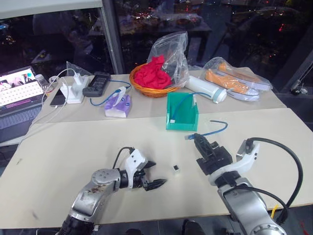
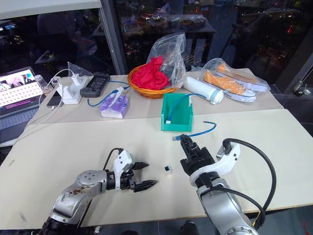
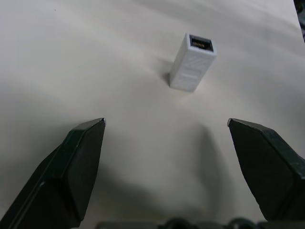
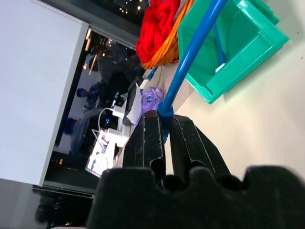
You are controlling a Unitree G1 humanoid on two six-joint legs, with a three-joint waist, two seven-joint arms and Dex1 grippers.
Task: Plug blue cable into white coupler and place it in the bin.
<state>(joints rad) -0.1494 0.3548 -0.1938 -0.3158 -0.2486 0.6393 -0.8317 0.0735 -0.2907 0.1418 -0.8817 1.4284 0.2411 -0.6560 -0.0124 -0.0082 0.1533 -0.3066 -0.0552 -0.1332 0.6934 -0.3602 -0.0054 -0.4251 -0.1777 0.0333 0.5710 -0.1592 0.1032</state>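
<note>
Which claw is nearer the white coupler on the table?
Left. The open left claw sits just beside the white coupler; the right claw, shut on the blue cable, is farther off.

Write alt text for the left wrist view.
A small white coupler stands on a pale table, dark socket showing, ahead of the left gripper, whose two black fingers spread wide open and apart from it.

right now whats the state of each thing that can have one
left gripper: open, empty, near the white coupler
right gripper: shut on the blue cable
blue cable: held near its plug end, unplugged
white coupler: loose on the table, socket empty
bin: upright, another blue cable inside
laptop: open, screen lit
</note>
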